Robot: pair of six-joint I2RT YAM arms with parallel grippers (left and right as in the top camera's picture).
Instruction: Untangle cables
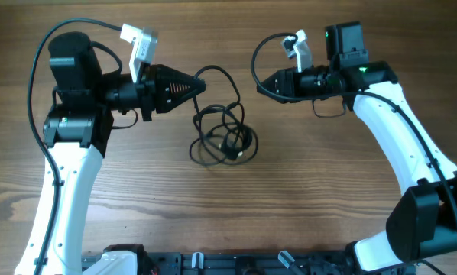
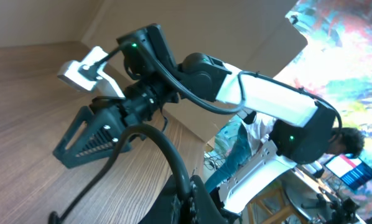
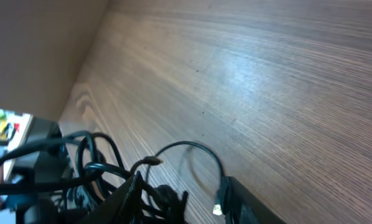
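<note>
The cables (image 1: 222, 136) hang as a loose black tangle above the table's middle, with one loop rising toward the left gripper. My left gripper (image 1: 198, 85) points right and is shut on that loop; in the left wrist view the jaws (image 2: 189, 198) pinch a black cable (image 2: 156, 138) that arcs up and drops toward the tangle. My right gripper (image 1: 261, 82) points left, just right of the loop, above the table. Its fingers (image 3: 181, 182) are spread open, with the tangle (image 3: 93, 168) ahead at the left and a thin cable loop (image 3: 192, 146) ending beside its right finger.
The wooden table (image 1: 328, 191) spreads below the tangle. A thicker black arm wire (image 1: 254, 65) loops beside the right gripper. A dark rail (image 1: 236, 263) runs along the front edge. The right gripper also shows in the left wrist view (image 2: 89, 140).
</note>
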